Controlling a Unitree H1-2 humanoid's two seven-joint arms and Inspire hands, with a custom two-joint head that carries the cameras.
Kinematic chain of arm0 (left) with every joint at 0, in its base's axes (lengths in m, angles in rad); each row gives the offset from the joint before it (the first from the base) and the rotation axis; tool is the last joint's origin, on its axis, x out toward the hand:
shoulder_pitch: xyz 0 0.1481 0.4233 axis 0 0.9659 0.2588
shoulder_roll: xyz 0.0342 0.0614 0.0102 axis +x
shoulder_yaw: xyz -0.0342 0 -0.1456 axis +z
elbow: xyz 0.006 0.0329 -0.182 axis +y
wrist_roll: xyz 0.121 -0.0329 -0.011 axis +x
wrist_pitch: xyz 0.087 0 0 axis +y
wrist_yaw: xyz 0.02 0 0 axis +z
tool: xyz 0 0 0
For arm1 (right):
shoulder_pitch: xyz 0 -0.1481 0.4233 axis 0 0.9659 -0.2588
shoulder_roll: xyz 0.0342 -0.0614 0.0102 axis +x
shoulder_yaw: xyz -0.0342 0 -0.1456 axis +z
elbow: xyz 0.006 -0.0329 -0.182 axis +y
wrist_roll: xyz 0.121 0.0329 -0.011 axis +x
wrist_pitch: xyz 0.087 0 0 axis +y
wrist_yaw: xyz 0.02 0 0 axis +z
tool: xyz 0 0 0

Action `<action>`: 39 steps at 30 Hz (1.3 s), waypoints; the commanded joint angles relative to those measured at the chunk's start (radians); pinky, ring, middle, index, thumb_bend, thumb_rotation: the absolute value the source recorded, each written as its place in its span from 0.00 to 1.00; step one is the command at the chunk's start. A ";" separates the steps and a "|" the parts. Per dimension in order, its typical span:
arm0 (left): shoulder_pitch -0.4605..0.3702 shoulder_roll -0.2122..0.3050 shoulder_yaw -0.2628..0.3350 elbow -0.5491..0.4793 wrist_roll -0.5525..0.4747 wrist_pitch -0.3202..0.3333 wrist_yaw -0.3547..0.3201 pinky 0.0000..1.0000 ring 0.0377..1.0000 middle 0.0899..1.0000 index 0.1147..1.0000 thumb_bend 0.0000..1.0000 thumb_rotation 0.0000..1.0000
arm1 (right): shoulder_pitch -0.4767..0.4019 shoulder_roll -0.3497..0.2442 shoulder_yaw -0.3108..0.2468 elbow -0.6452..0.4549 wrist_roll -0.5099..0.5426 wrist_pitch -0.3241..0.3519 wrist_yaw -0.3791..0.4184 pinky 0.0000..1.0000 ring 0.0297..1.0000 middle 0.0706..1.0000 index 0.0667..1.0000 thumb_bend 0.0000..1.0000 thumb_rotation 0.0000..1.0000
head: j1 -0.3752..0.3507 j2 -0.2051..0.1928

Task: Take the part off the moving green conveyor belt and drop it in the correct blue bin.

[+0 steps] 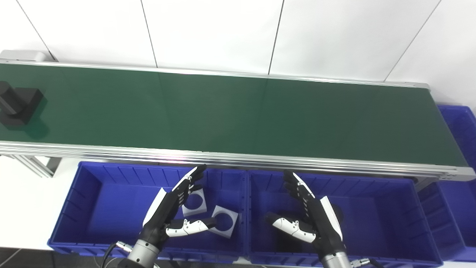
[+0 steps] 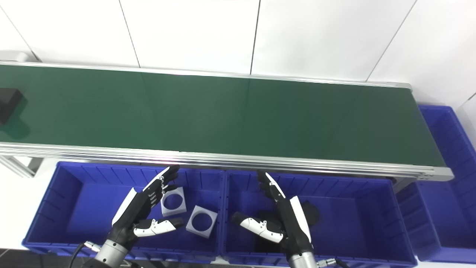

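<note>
White wall panels back the green conveyor belt (image 1: pixel 238 111); the black part (image 1: pixel 16 104) rides at the frame's far left, its long axis apparently running toward upper left. Left robot hand (image 1: pixel 173 214) and right robot hand (image 1: pixel 308 216) hover open and empty over the blue bins (image 1: pixel 74 201) — a late reach (belt moving) could miss the part.

Green conveyor belt (image 1: pixel 238 115) with silver aluminium side rails spans picture left to right. Black part (image 1: pixel 16 104) sits on belt at far left end, about midway between rear and front rails. Rest of belt surface bare green, right end included.
</note>
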 commanded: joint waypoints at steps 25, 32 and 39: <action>-0.011 -0.003 -0.001 -0.024 -0.026 -0.030 0.001 0.90 0.95 0.96 0.92 0.84 0.36 | -0.013 0.006 -0.010 0.001 0.035 -0.086 -0.013 0.90 0.91 0.92 0.95 0.81 0.24 | 0.044 -0.002; -0.013 -0.017 -0.008 -0.023 -0.006 -0.026 0.010 0.87 0.94 0.96 0.92 0.84 0.37 | -0.014 0.002 -0.034 0.009 0.103 -0.101 -0.002 0.91 0.92 0.93 0.96 0.80 0.23 | 0.104 -0.006; -0.019 -0.043 -0.019 -0.007 0.021 -0.032 0.026 0.89 0.94 0.96 0.93 0.85 0.39 | -0.017 -0.017 -0.045 0.016 0.120 -0.116 0.002 0.90 0.92 0.92 0.96 0.79 0.20 | 0.137 -0.014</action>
